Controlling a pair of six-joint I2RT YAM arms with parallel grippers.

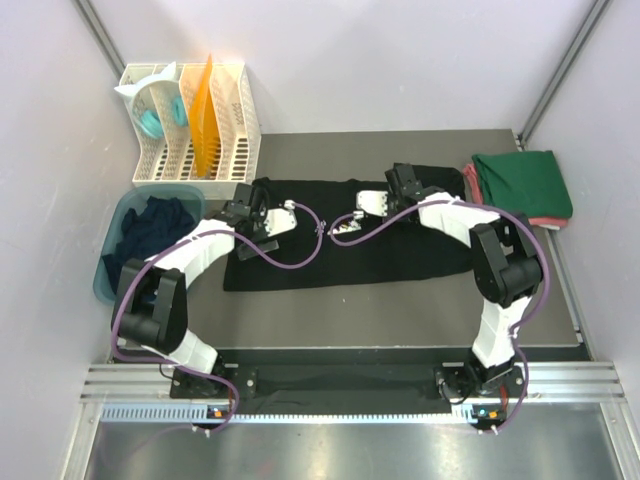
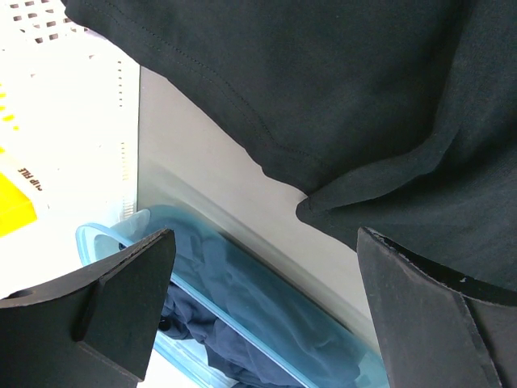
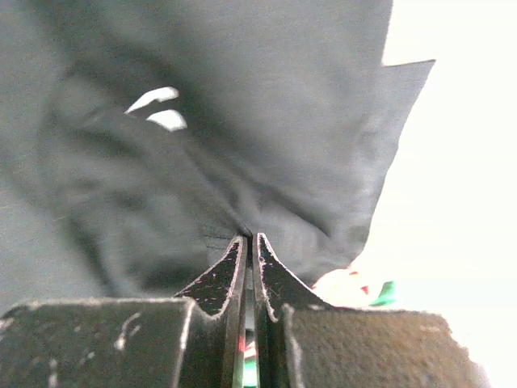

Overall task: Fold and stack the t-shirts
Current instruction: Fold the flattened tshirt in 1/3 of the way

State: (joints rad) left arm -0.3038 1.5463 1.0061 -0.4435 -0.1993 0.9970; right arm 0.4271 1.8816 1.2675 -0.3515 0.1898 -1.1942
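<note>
The black t-shirt [image 1: 400,262] lay spread flat on the table just beside the teal tub [image 1: 108,262]. The right gripper [image 3: 249,238] had its jaws together on a pinch of the black cloth, toward the end of the shirt farther from the tub. The left gripper [image 2: 265,234] hung with its jaws wide apart over the hemmed edge nearest the tub, holding nothing. The step in hand looked like the right gripper alone tugging the cloth straight, away from the tub, while the left waited. To do it well, the right jaws would need to keep their pinch and pull evenly, so the cloth neither skewed nor dragged toward the tub. The shirt's long axis ran straight away from the tub, toward the folded dark green shirt [image 1: 525,180], which sat well apart from the tub. Which end held the collar could not be told.
</note>
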